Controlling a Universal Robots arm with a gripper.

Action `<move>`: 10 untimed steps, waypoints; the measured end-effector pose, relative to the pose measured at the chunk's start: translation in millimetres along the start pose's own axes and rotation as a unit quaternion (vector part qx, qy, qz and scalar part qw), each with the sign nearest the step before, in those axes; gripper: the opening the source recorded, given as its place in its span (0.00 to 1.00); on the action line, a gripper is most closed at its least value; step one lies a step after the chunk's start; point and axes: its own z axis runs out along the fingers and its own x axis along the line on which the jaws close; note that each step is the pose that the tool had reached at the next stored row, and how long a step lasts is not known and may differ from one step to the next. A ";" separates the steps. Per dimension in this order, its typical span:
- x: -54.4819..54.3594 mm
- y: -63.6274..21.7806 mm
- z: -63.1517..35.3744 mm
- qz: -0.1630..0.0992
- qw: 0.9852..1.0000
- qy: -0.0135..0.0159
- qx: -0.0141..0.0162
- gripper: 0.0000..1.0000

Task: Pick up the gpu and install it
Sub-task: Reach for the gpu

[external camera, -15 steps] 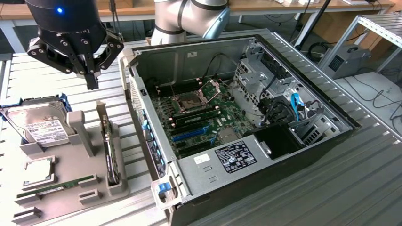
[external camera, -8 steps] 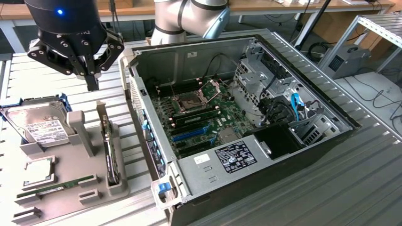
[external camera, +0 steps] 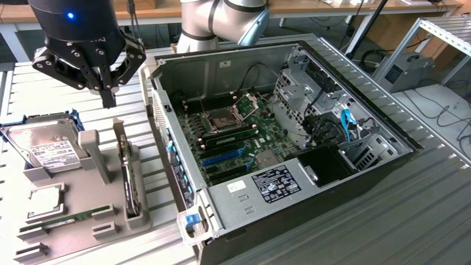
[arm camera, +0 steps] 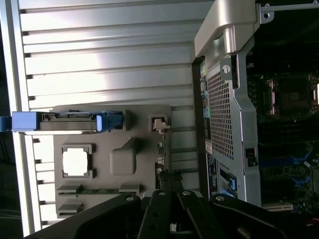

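A ribbed metal table point(external camera: 383, 221) stands before a wooden desk point(external camera: 316, 6) and trailing cables point(external camera: 442, 113).

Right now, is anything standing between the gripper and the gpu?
Nothing visible does. The shut gripper hangs in open air above the grey holder, where the gpu stands on edge, its top uncovered.

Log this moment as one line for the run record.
gripper: jaws shut, empty, above holder | graphics card: on edge in holder, not gripped | computer case: open, card not installed

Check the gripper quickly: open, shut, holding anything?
Gripper: shut, holding nothing, above the tray where the gpu stands on edge.
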 end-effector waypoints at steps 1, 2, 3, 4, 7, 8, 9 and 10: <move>0.0 -0.4 0.0 0.000 1.000 0.000 0.000 0.11; 0.0 -0.7 0.1 0.000 1.000 0.000 0.000 0.11; -0.1 -1.0 0.2 0.000 1.000 0.000 0.000 0.11; -0.1 -1.3 0.2 0.000 1.000 0.000 0.001 0.11; -0.2 -2.6 0.6 0.000 1.000 0.000 0.001 0.11; -0.2 -2.9 0.6 0.000 1.000 0.000 0.002 0.11; -0.2 -3.1 0.7 0.000 1.000 0.000 0.002 0.11; -0.2 -3.5 0.7 0.000 1.000 0.000 0.002 0.11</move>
